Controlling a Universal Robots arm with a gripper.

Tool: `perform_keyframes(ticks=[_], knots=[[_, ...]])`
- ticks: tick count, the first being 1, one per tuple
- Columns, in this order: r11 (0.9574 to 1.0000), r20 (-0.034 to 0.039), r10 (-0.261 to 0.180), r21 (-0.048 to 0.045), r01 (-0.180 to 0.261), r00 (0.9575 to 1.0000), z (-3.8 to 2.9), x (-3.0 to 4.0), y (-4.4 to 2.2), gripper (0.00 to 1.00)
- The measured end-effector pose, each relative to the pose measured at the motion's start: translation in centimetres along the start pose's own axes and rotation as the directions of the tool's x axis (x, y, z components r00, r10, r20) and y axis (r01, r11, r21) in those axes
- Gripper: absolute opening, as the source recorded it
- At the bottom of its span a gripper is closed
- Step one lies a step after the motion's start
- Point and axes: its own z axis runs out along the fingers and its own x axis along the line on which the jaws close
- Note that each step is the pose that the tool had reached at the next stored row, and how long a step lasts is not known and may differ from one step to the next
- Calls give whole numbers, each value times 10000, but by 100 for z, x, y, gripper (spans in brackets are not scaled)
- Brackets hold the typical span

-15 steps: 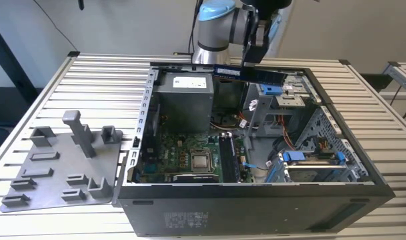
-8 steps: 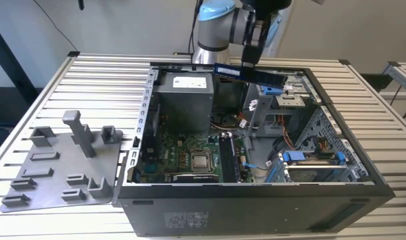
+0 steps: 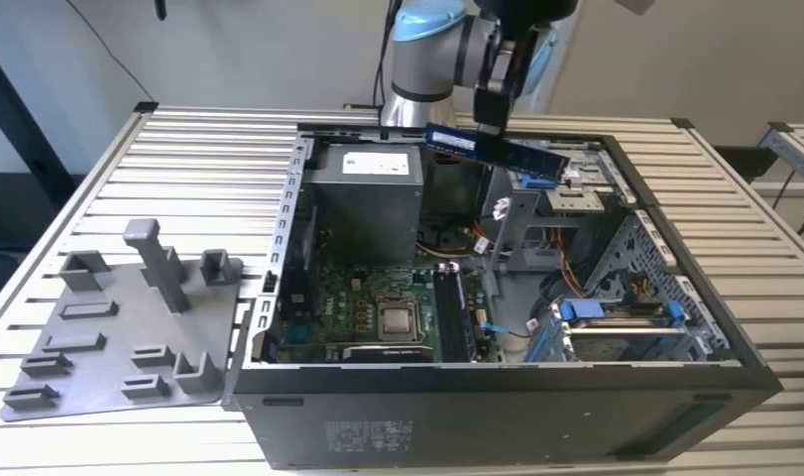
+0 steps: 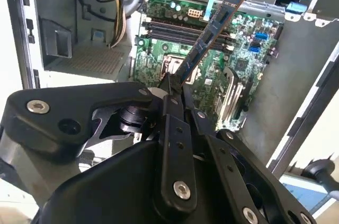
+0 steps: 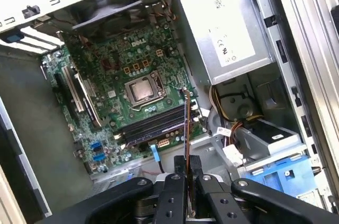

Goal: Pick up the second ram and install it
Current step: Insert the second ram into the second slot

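the open case (image 3: 508, 416) lies on the slatted table (image 3: 190, 159), its near wall a plain black panel. just beside the case, on the exterior view's left, sits a grey tray (image 3: 111, 327) with upright posts. inside the case the board (image 3: 362, 297) lies flat on the floor, with the bare cpu (image 3: 399, 319) and the dark slots (image 3: 451, 317) just beside it. farther in, the grey psu (image 3: 362, 193) fills the case's far corner. above the case's far rim, well clear of the board, the ram (image 3: 508, 151) hangs tilted. the gripper (image 3: 491, 134) is clamped on it, and in the second wrist view its fingers (image 4: 170, 102) press the ram's two flat faces. the ram touches no slot.
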Motion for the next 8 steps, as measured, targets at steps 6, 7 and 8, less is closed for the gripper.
perform_keyframes(ticks=[6, 7, 8], knots=[[9973, -1, 737, 11, -737, 9973, 8, 0, 0, 14], [9963, -1, 863, 13, -863, 9963, 9, 0, 0, 14], [9950, 0, 995, 15, -995, 9950, 11, 0, 0, 14]])
